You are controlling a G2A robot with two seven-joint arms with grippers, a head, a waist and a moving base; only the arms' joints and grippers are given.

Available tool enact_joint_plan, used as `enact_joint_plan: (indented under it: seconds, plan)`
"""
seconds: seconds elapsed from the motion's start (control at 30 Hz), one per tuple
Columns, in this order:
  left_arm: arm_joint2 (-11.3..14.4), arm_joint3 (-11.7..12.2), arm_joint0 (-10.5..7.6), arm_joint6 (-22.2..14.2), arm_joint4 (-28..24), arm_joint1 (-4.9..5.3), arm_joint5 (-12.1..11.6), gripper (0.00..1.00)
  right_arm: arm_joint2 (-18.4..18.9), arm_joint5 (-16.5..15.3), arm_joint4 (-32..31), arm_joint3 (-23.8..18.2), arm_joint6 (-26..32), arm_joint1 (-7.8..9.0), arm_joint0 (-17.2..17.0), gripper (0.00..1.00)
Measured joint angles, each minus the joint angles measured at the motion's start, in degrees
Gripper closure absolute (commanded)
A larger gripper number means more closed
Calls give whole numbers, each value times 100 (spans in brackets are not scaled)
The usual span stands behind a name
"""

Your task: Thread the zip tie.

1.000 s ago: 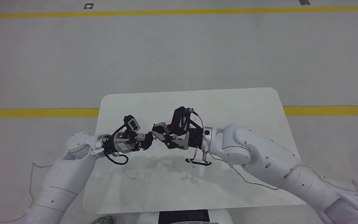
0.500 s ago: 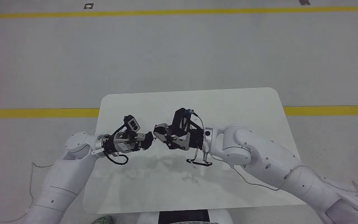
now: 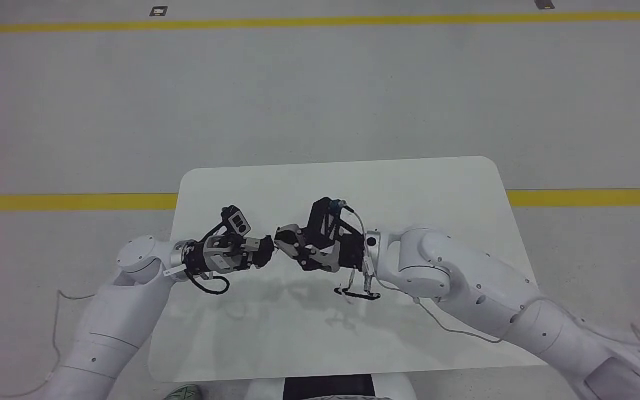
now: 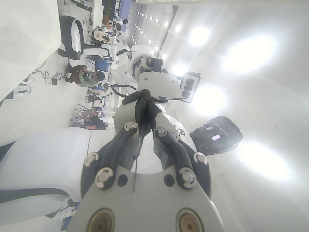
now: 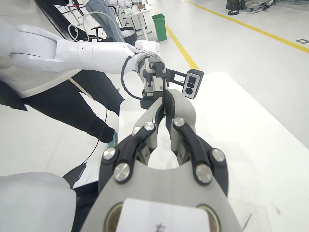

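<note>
Left gripper [image 3: 262,249] — fingers pinched together on one end of the tie [image 5: 164,90], held in the air over the table [image 3: 440,190].

Tie: a thin black plastic strap, narrow and flat. It runs straight across the small gap to the right gripper [image 3: 284,242], whose ribbed dark pads [image 5: 171,106] are clamped flat on it. The two grippers sit tip to tip, nearly touching. Head and slot are too small to make out, so I cannot tell whether the tail is in.

Judged step: lining up tail and head for the feed-through, or just starting it. The next move likely calls for very small, steady travel along the strap's own line — it looks springy and would probably bow if pushed off-axis.

Table: smooth, white, round-cornered.
</note>
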Motion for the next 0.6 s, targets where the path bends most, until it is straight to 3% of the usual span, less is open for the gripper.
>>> enact_joint_plan:
  seconds: [0.1,0.17,0.2,0.6]
  plan:
    - [0,0,0,0,0,0,0,100,-26,0,25,9,-28,3,20,96]
    - [0,0,0,0,0,0,0,100,-34,0,47,20,-65,5,21,39]
    - [0,0,0,0,0,0,0,100,-35,0,56,27,-80,7,21,0]
    - [0,0,0,0,0,0,0,100,102,0,-7,-3,-150,82,-94,0]
